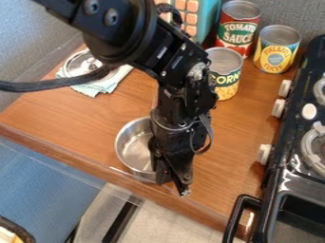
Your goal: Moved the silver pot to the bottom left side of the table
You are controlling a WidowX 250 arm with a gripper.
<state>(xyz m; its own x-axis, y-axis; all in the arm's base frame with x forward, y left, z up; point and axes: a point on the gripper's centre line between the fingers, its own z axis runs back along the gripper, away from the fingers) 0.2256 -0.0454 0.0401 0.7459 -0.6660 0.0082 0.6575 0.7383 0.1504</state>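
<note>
Just below frame centre: round silver metal pot [134,146]; black two-finger gripper [174,185] at its right side (jaw spread: cannot tell).

1. The camera looks down at a slant from above the claw [174,185], with the front edge of the table [244,123] running across the lower part of its view.
2. It faces over the tabletop, past the claw, toward the cans [275,50] and the grey backdrop [298,10] beyond it.
3. It sits close in: the arm [120,31] looms large up and to the left of the claw, and the view's side cuts off the stove [279,185] to the claw's right.
4. The claw falls just below mid-view, with a strip of floor [155,225] below it.
</note>
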